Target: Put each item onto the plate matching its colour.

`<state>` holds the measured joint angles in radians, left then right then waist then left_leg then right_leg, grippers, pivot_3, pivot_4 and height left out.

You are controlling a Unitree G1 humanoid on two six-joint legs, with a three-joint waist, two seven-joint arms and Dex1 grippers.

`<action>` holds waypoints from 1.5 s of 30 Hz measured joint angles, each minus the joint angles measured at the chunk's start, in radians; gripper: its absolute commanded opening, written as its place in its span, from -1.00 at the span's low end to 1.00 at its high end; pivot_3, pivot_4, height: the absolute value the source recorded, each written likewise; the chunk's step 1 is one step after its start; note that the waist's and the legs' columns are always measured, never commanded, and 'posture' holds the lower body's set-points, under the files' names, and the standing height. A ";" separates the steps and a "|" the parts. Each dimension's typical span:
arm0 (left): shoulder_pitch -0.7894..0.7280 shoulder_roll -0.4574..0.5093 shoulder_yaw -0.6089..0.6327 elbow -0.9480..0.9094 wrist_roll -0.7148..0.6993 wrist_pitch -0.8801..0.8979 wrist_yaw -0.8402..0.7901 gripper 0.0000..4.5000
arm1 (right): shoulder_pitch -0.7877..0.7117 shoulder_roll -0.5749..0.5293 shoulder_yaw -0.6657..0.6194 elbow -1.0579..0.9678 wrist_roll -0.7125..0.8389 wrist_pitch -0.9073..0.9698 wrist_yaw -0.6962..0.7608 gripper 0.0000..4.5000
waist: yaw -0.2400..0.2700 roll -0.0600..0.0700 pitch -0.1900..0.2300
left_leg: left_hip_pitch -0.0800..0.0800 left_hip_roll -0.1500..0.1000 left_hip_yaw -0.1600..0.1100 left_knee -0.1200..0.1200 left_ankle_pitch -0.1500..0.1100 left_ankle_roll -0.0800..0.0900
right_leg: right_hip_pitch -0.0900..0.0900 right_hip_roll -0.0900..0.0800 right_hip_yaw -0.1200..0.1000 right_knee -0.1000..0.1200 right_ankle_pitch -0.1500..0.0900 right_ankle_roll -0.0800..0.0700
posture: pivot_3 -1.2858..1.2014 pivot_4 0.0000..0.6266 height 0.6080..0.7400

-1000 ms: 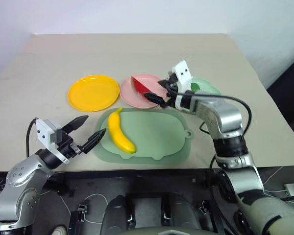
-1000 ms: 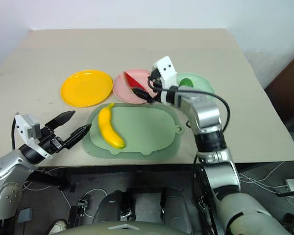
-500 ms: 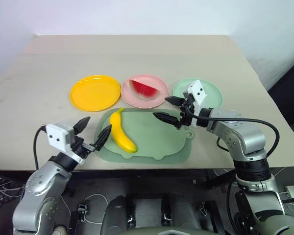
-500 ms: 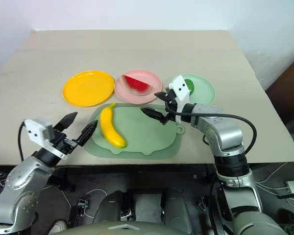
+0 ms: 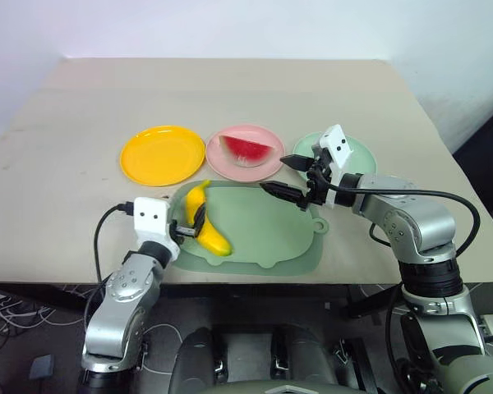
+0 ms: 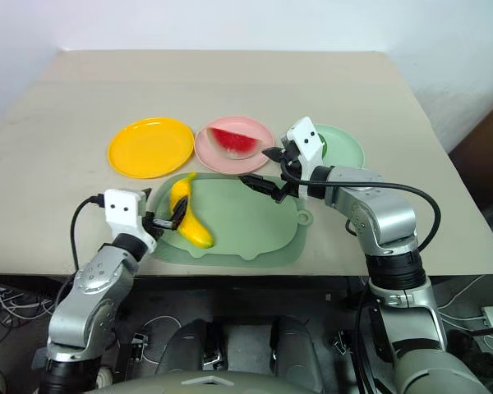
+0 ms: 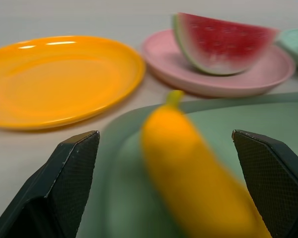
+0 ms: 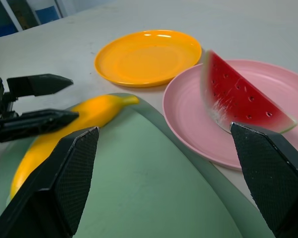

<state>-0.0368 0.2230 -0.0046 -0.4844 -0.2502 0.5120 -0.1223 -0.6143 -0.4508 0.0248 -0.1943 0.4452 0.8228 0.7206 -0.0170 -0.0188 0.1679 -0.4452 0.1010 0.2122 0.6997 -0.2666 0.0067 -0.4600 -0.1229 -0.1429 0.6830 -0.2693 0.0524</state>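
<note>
Left gripper point(image 5: 189, 223) open, straddling banana point(image 5: 204, 223) on tray point(image 5: 271, 234).

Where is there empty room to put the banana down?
The yellow-orange plate is bare, beside the pink plate holding the watermelon. The tray is bare between the banana and right gripper. It's crowded where the left gripper straddles the banana.

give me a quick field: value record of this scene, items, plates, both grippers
banana: lying on the pale-green tray, not yet on a plate
watermelon wedge: on the pink plate
green fruit: on the mint green plate, partly hidden by the right arm
yellow plate: nothing on it
left gripper: open, fingers on either side of the banana, not closed on it
right gripper: open, holding nothing, above the tray's far edge
left to do: banana to the yellow plate
</note>
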 measured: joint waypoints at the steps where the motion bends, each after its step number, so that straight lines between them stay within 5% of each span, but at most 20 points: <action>1: -0.014 -0.002 -0.004 0.005 -0.003 0.011 -0.009 1.00 | 0.000 0.000 0.001 -0.001 0.002 0.001 -0.004 0.99 | 0.000 0.000 0.000 | 0.000 0.000 0.000 0.000 0.000 0.000 | 0.000 0.000 0.000 0.000 0.000 0.000 | 0.03 -0.52 0.32; 14: -0.109 -0.032 0.029 0.003 -0.064 0.310 0.023 1.00 | 0.000 -0.042 0.012 -0.012 -0.018 0.002 -0.012 0.99 | 0.001 0.000 0.000 | 0.000 0.000 0.000 0.000 0.000 0.000 | 0.001 0.000 0.000 0.000 0.000 0.000 | 0.03 -0.52 0.32; 23: -0.133 -0.025 0.027 -0.046 -0.083 0.404 0.014 -0.01 | -0.010 -0.042 0.039 0.020 -0.051 -0.002 -0.025 1.00 | 0.001 0.000 0.000 | 0.001 0.000 0.000 0.000 0.000 0.000 | 0.002 0.000 0.000 0.000 0.000 0.000 | 0.03 -0.52 0.32; 26: -0.134 -0.014 0.032 -0.072 -0.103 0.440 0.002 -0.18 | -0.016 -0.042 0.039 0.026 -0.058 -0.008 -0.026 1.00 | 0.000 0.000 0.000 | 0.001 0.000 0.000 0.000 0.000 0.000 | 0.001 0.000 0.000 0.000 0.000 0.000 | 0.03 -0.52 0.32; 37: -0.077 0.046 0.146 -0.253 -0.173 0.495 -0.035 -0.18 | -0.017 -0.027 0.039 0.055 -0.059 -0.046 -0.025 1.00 | 0.006 0.000 0.000 | 0.001 0.000 0.000 0.000 0.000 0.000 | 0.001 0.000 0.000 0.000 0.000 0.000 | 0.03 -0.52 0.32; 45: -0.282 0.039 0.190 -0.058 -0.063 0.383 0.084 -0.18 | -0.038 0.006 0.054 0.104 -0.067 -0.078 -0.019 1.00 | 0.002 0.000 0.000 | 0.001 -0.001 0.000 0.000 0.001 0.000 | 0.001 0.000 0.000 0.000 0.000 0.000 | 0.03 -0.52 0.32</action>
<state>-0.3190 0.2621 0.1855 -0.5423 -0.3133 0.8946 -0.0383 -0.6525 -0.4452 0.0792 -0.0903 0.3782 0.7451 0.7015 -0.0151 -0.0193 0.1679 -0.4446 0.1003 0.2120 0.6998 -0.2661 0.0062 -0.4592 -0.1227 -0.1430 0.6833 -0.2692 0.0526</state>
